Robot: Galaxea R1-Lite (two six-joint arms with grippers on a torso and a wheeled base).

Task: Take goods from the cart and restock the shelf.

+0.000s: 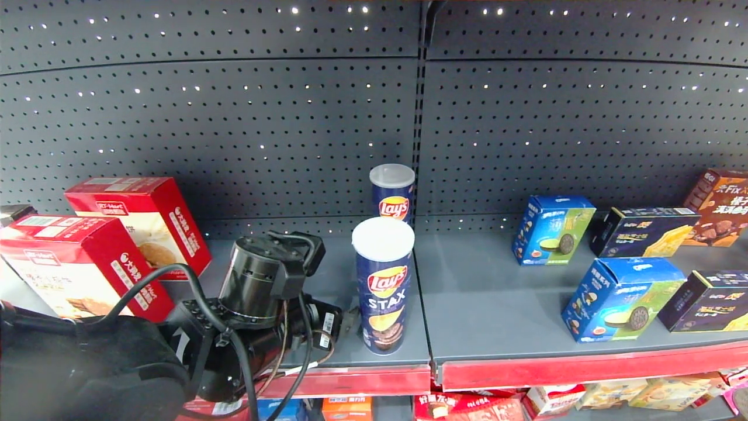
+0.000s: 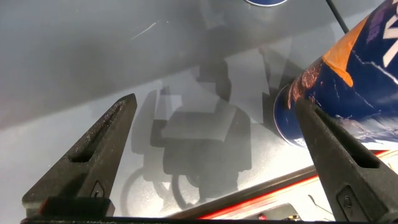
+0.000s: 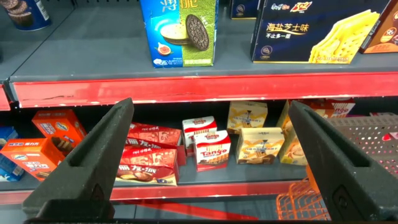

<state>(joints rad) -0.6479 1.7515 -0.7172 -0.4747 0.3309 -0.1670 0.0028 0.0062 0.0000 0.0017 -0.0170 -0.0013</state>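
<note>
- Your left end effector (image 2: 214, 106) is open, its two black fingers (image 2: 93, 155) spread wide with only bare shelf between them
- The dark blue cylindrical chips can with a white plastic lid (image 1: 383, 286) stands upright just to the right of that end effector, at the front of the grey metal shelf (image 1: 497, 298)
- In the left wrist view the can (image 2: 354, 74) sits right against one finger, outside the gap; you cannot tell whether they touch
- A second dark blue chips can (image 1: 392, 193) stands upright farther back from the left end effector, directly behind the first
- Two red cardboard biscuit boxes (image 1: 82, 266) sit to the left of the left end effector, one behind the other
- Your right end effector (image 3: 211, 109) is also open and holds nothing
- Ahead of it and higher up runs the shelf's red front strip (image 3: 205, 87), with a blue-and-green cardboard cookie box (image 3: 180, 31) and a dark navy box with yellow print (image 3: 314, 31) standing on the shelf behind that strip
- Ahead of the right end effector on the lower shelf are red snack packs (image 3: 149, 162), small red-and-white boxes (image 3: 211, 146) and pale yellow boxes (image 3: 252, 146)
- A grey wire-mesh basket (image 3: 367, 134) lies near the right end effector's outer finger
</note>
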